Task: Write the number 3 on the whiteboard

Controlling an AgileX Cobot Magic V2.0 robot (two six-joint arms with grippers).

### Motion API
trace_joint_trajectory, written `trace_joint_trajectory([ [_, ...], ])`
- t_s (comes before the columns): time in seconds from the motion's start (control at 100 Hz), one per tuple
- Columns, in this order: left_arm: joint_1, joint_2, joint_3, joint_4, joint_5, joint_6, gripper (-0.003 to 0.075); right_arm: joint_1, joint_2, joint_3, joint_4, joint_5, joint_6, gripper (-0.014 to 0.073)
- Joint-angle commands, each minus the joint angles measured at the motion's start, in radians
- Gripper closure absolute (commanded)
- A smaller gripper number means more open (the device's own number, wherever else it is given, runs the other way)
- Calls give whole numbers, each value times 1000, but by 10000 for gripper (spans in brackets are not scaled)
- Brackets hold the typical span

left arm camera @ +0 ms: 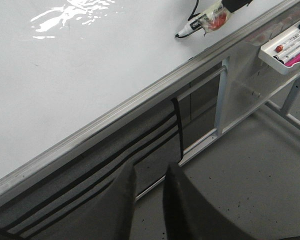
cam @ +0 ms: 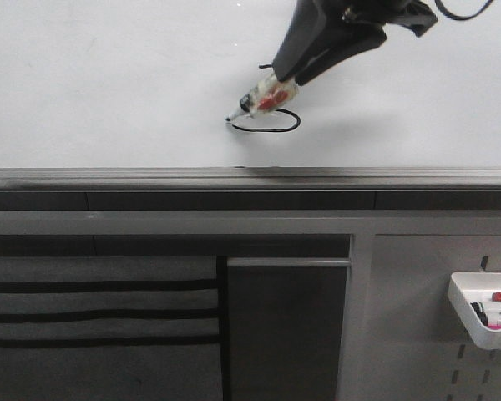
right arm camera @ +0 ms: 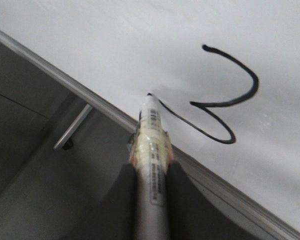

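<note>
We see the right pincer [right arm camera: 151, 172] clamped on a taped marker [right arm camera: 151, 145], its tip just off the whiteboard [cam: 108, 83] at the end of the 3 [right arm camera: 225, 100], which sits near the board's lower rail [cam: 150, 177]. The left pincer [left arm camera: 150, 200] hangs off the board, fingers narrowly apart, holding nothing.
</note>
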Motion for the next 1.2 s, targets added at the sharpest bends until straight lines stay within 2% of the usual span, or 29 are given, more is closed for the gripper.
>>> trace_joint_trajectory([
  [0.0, 2, 5, -27, -28, -71, -9, 606, 12, -102, -32, 90, 77, -141, 668],
  [0.09, 2, 5, -27, -54, -65, -12, 606, 25, -199, 49, 195, 78, -284, 668],
  [0.2, 2, 5, -27, -65, -65, -12, 606, 41, -285, 110, 204, 86, -412, 668],
  [0.44, 2, 6, -27, -65, -80, 6, 606, 52, -342, 118, 200, 203, -545, 668],
  [0.62, -31, 6, -27, -178, -31, 227, 606, 81, -342, 116, 200, 238, -684, 668],
  [0.69, -54, 16, -27, -223, -26, 306, 606, 99, -342, 116, 200, 238, -715, 668],
  [0.81, -94, 64, -31, -282, 8, 367, 606, 123, -342, 116, 200, 231, -742, 668],
  [0.98, -163, 176, -51, -302, 24, 399, 605, 151, -342, 115, 200, 217, -750, 668],
  [1.19, -296, 324, -106, -308, 10, 463, 600, 166, -342, 115, 202, 214, -758, 668],
])
